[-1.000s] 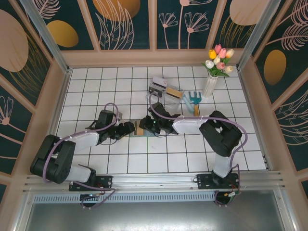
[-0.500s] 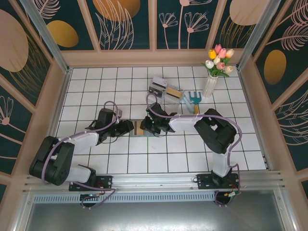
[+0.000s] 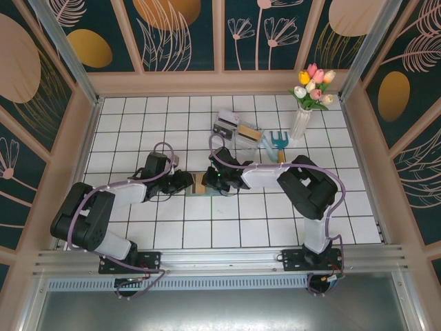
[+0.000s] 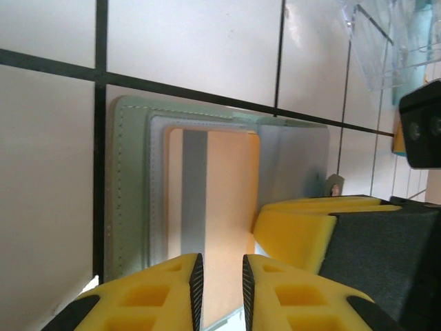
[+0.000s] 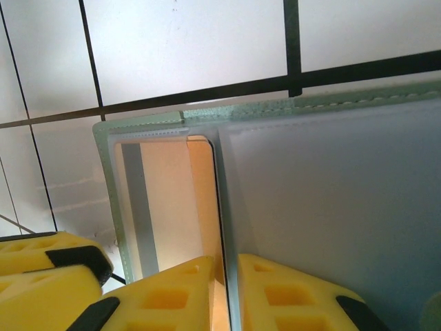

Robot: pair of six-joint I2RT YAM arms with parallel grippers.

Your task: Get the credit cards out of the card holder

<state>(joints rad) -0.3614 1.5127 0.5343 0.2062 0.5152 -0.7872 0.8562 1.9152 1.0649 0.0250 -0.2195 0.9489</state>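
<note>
Lying open near the middle of the white tiled table [image 3: 241, 224], the flat grey-green card holder [image 4: 129, 200] carries a tan-orange credit card [image 4: 224, 186] with a grey stripe down one side, set against its pale grey inner pocket. The left gripper [image 4: 222, 262], at the holder's 9 o'clock in the top view, has its yellow fingers drawn to a narrow slit and is poised over the card. The right gripper [image 5: 226, 265], at 3 o'clock, is still part open, its fingers at the edge of the grey pocket flap just beside the card.
</note>
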